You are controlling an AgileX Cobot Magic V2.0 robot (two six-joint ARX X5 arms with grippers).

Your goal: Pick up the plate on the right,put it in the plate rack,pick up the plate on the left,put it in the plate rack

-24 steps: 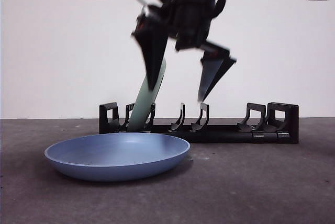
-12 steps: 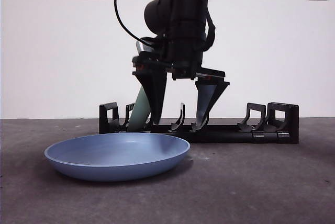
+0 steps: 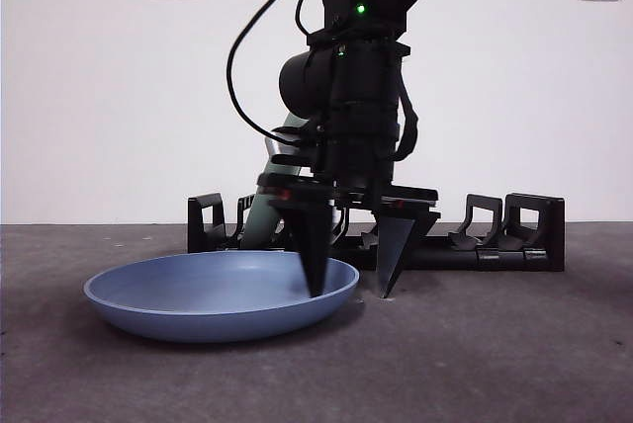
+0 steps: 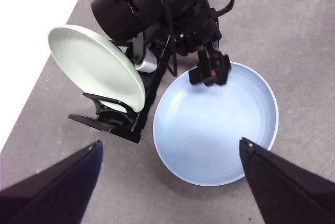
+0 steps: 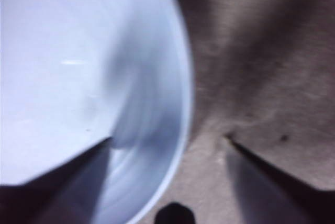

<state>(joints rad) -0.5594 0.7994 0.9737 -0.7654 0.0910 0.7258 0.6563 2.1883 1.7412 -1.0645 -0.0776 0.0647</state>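
The blue plate (image 3: 220,295) lies flat on the surface (image 3: 495,344), just in front of the plate rack (image 3: 514,235), not yet lifted. The pale green plate (image 4: 94,67) already stands tilted in the rack's prongs near one end, so approx. half the job looks done. The right claw (image 3: 348,290) is down at the blue plate's rim nearest the rack's middle, partly closed, one jaw inside the rim, one outside on the surface. Left claw (image 4: 167,156) waits above, spread apart, holding nothing. Remaining: clamp rim, lift, slot into rack.
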